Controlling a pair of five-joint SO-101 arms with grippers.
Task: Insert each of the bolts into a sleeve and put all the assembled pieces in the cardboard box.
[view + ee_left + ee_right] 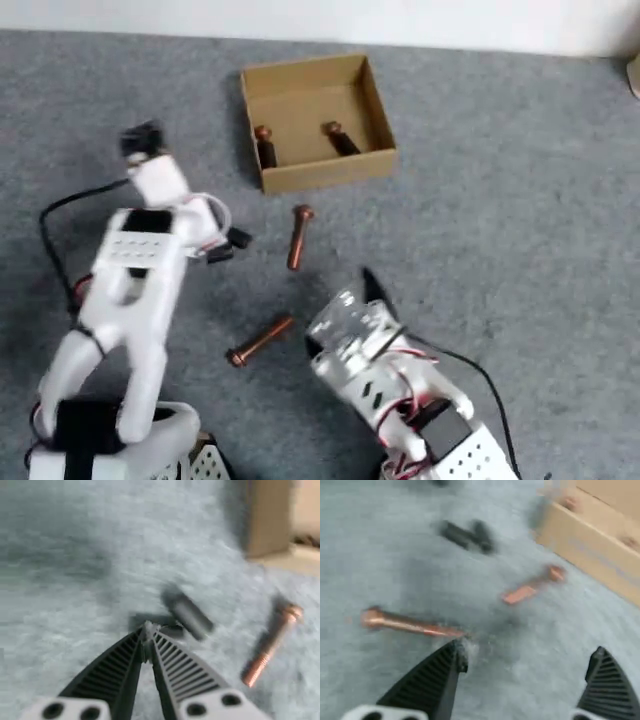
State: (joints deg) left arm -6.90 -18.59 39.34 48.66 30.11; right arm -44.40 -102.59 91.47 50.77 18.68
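The cardboard box (372, 98) stands at the back with two bolt-and-sleeve pieces (264, 146) (341, 139) inside. Two bare copper bolts lie on the carpet: one (299, 238) (268, 647) (530, 588) in front of the box, the other (260, 340) (410, 622) nearer the arms. A black sleeve (239, 238) (188, 614) (482, 536) lies just beyond my left gripper (147, 628), which is shut and empty. Beside it is a second short black piece (218, 254) (454, 532); I cannot tell whether it is a sleeve. My right gripper (529, 655) (365, 290) hangs open over the carpet beside the nearer bolt's threaded end.
Grey carpet covers the table. A black cable (60, 215) loops out to the left of the left arm, and another cable (480, 375) trails behind the right arm. Open carpet stretches to the right of the box.
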